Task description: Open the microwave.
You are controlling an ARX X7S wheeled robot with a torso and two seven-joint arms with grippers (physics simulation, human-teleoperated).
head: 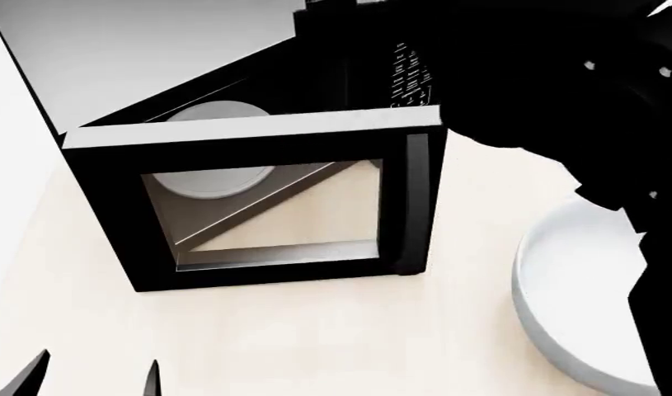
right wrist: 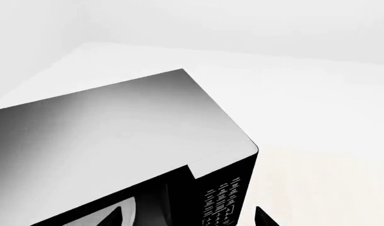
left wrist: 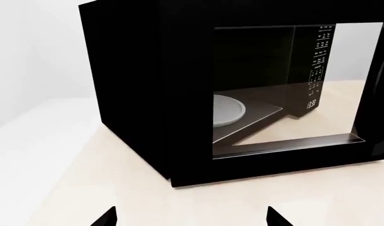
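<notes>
The black microwave [head: 204,66] with a grey top stands on the pale counter. Its door [head: 105,214] is swung wide open towards me, with the vertical handle [head: 417,198] on the free edge. The white turntable [head: 214,115] and keypad [head: 411,78] show. My left gripper [head: 94,375] is open and empty, low in front of the door and apart from it. In the left wrist view the microwave [left wrist: 148,94], turntable [left wrist: 228,110] and keypad [left wrist: 317,61] show beyond the left gripper [left wrist: 190,217]. My right gripper [right wrist: 186,217] is open above the microwave's top [right wrist: 116,141], over the keypad [right wrist: 220,202].
A white bowl [head: 583,289] sits on the counter [head: 313,338] to the right of the open door. My right arm [head: 599,82] reaches across the upper right over the microwave. A pale wall lies behind.
</notes>
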